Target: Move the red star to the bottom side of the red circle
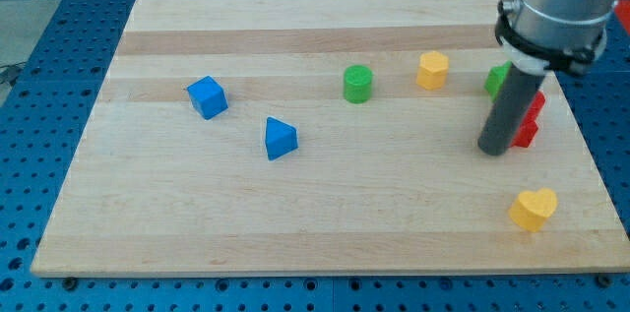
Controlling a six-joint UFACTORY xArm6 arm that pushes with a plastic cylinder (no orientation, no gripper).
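My tip (493, 149) rests on the board at the view's right. Just right of the rod, a red block (528, 134) shows at its lower edge and another red piece (536, 103) shows just above it. The rod hides part of both. I cannot tell which is the star and which the circle, or whether they touch. The tip sits at the left edge of the lower red block, close to or touching it.
A green block (497, 80) peeks out left of the rod. A yellow hexagon (431, 70) and a green cylinder (357, 84) lie further left. A blue cube (207, 96) and a blue triangle (280, 139) lie at left. A yellow heart (534, 209) lies near the bottom right.
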